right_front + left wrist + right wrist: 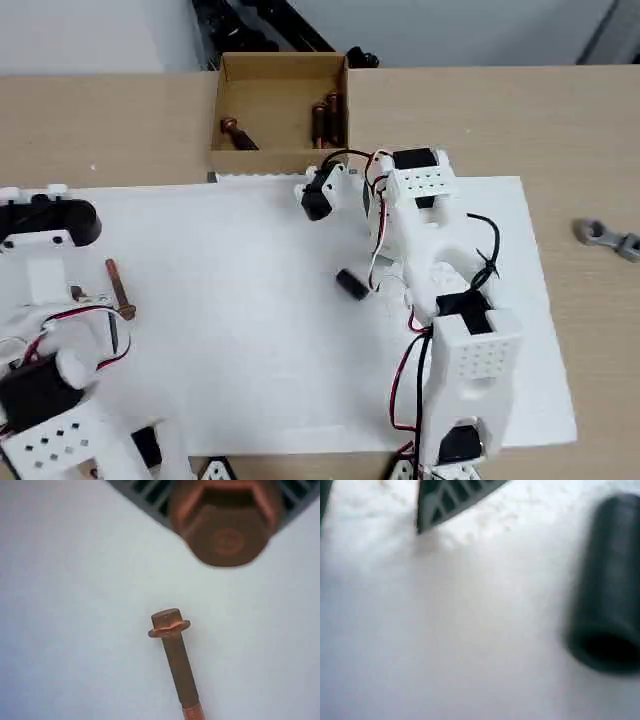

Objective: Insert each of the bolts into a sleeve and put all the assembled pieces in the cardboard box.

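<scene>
A copper bolt (118, 288) (175, 655) lies on the white board (240, 340), its head toward my left gripper (88, 302). That gripper is shut on a second bolt (225, 530), whose hex head sits right against the ribbed jaw. A black sleeve (350, 283) (605, 595) lies on its side mid-board. My right gripper (382, 265) is low beside the sleeve, open, with nothing between its fingers (445, 500). The cardboard box (281, 158) stands at the board's far edge and holds several copper pieces (325, 115).
A metal wrench (605, 237) lies on the wooden table to the right of the board. The right arm's body and cables (440, 260) cover the board's right side. Bare board stretches between the two arms.
</scene>
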You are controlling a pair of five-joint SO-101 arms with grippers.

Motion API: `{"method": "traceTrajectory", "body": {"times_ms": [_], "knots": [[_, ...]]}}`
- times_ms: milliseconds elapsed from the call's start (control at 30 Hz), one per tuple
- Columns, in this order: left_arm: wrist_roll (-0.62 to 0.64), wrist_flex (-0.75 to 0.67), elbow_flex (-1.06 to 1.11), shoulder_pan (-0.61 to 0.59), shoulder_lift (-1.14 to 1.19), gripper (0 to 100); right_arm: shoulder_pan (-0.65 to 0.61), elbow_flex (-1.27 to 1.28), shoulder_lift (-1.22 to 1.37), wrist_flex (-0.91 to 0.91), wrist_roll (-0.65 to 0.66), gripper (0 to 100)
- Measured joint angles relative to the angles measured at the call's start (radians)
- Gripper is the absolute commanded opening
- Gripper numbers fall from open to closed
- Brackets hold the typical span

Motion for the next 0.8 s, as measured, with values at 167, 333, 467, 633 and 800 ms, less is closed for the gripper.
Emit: {"method": "traceTrajectory", "body": {"times_ms": [167, 333, 467, 633, 800], "knots": [[0.000, 0.000, 0.000, 0.000, 0.000, 1, 0.000, 0.000, 0.005, 0.000, -0.002, 20.3], [0.000, 0.000, 0.000, 0.000, 0.000, 1, 0.005, -0.018, 0.020, -0.011, -0.009, 4.5], [0.000, 0.000, 0.000, 0.000, 0.000, 1, 0.005, -0.020, 0.026, -0.011, -0.037, 2.4], [0.000, 0.000, 0.000, 0.000, 0.000, 1, 0.008, -0.020, 0.029, -0.011, -0.055, 1.8], [0.000, 0.000, 0.000, 0.000, 0.000, 1, 0.008, -0.020, 0.025, -0.011, -0.104, 1.8]]}}
